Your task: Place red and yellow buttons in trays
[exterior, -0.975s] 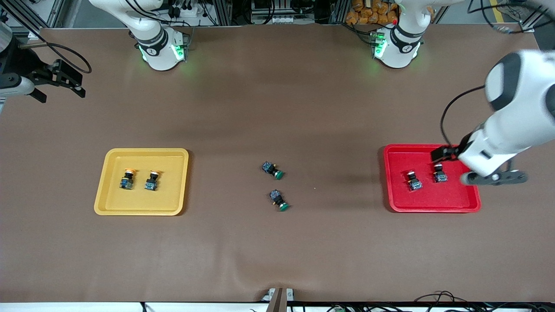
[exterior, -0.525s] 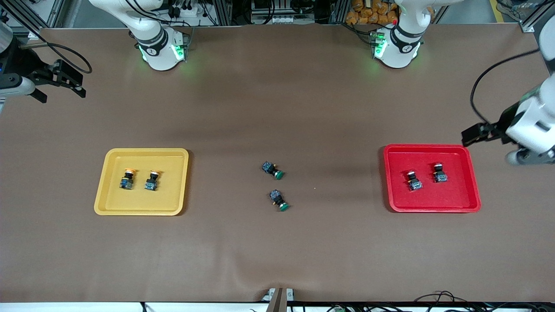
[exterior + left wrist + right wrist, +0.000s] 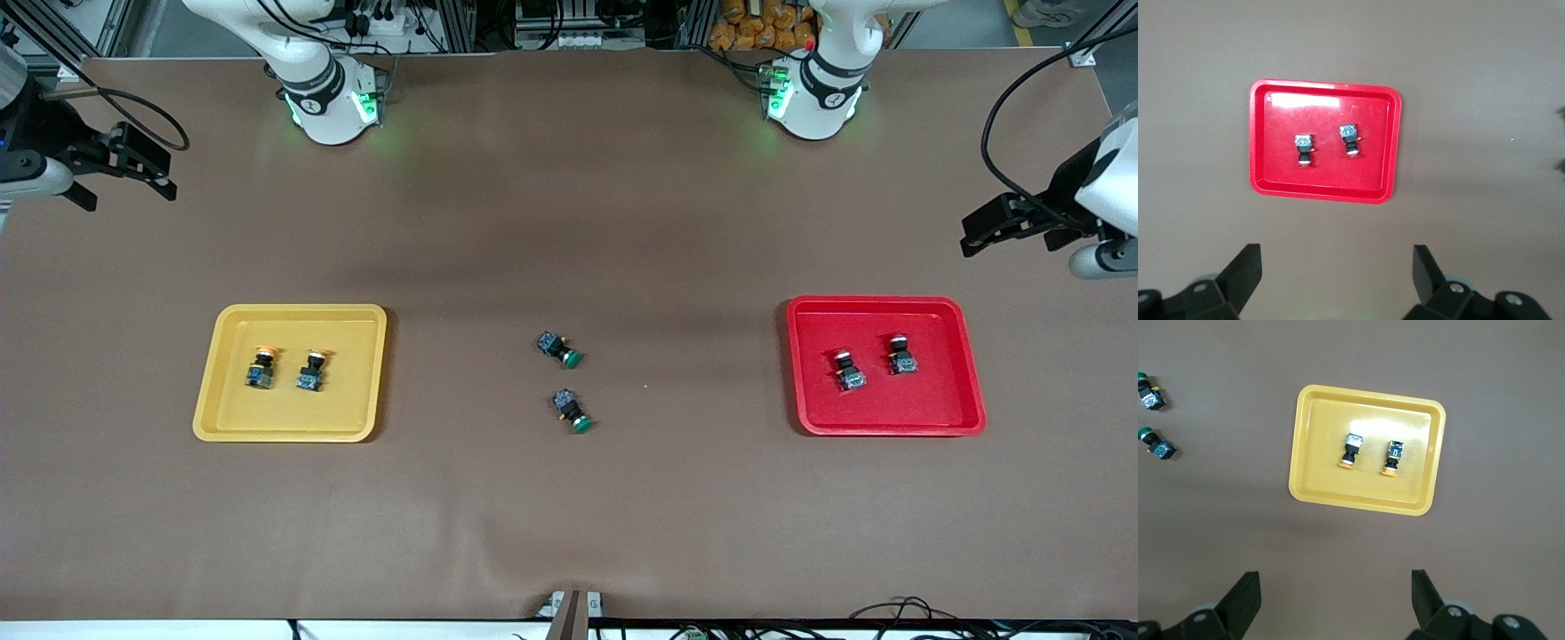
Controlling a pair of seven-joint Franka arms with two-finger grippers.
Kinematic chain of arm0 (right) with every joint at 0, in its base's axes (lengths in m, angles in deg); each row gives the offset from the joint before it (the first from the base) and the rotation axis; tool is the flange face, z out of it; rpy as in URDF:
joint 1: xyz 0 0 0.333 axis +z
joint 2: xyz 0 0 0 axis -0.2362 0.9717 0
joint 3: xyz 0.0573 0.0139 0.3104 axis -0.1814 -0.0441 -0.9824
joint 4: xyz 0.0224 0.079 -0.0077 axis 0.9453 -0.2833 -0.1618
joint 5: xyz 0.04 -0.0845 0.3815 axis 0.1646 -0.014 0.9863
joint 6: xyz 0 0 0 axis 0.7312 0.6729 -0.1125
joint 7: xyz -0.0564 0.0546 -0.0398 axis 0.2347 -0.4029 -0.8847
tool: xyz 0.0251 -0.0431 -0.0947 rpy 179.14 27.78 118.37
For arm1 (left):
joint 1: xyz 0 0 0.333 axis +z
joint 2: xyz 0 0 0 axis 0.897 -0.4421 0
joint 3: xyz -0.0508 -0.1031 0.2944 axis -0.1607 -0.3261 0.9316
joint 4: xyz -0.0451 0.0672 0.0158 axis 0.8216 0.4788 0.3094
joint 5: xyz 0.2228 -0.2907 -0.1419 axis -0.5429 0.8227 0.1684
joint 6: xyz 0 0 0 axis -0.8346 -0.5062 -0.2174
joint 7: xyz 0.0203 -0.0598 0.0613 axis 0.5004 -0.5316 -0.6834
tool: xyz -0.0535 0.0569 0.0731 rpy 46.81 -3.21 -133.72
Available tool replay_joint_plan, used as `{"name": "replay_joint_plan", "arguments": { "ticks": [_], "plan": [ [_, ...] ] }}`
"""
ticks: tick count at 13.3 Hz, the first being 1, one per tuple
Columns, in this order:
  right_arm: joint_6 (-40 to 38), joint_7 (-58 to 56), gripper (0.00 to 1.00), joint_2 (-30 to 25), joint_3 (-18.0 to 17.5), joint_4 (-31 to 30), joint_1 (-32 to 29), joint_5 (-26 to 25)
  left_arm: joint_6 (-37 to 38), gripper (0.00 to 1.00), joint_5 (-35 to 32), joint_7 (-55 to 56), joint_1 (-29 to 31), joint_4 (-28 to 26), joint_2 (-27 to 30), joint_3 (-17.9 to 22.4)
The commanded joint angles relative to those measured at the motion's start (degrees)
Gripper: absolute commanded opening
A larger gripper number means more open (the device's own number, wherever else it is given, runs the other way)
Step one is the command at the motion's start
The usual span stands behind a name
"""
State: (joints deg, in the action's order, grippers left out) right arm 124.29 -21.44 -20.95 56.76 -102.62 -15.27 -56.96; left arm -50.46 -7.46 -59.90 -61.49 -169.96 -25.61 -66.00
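Note:
The yellow tray holds two yellow-capped buttons; the right wrist view shows that tray and both buttons. The red tray holds two red-capped buttons; the left wrist view shows that tray and both buttons. My left gripper is open and empty, high over bare table at the left arm's end. My right gripper is open and empty, high over the right arm's end.
Two green-capped switches lie on their sides mid-table between the trays, and show in the right wrist view. The brown mat covers the table.
My left gripper has risen from over the red tray and swung out to the left arm's end of the table, leaving both red buttons in the tray. The right arm has not moved.

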Motion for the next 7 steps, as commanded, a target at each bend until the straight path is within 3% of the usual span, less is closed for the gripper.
{"name": "replay_joint_plan", "arguments": {
  "ticks": [1,4,7],
  "plan": [
    [0.24,0.75,1.0,-0.44,-0.35,-0.17,-0.06,-0.92,2.78,1.0,1.2,-0.82,0.45,-0.83,3.23,0.74],
    [0.15,0.75,1.0,-0.44,-0.35,-0.17,-0.06,-0.92,3.05,1.0,1.2,-0.38,-0.6,-5.56,6.12,2.94],
    [0.15,0.75,1.0,-0.44,-0.35,-0.17,-0.06,-0.92,3.05,1.0,1.2,-0.73,-0.69,-5.76,5.87,3.65]
  ]
}}
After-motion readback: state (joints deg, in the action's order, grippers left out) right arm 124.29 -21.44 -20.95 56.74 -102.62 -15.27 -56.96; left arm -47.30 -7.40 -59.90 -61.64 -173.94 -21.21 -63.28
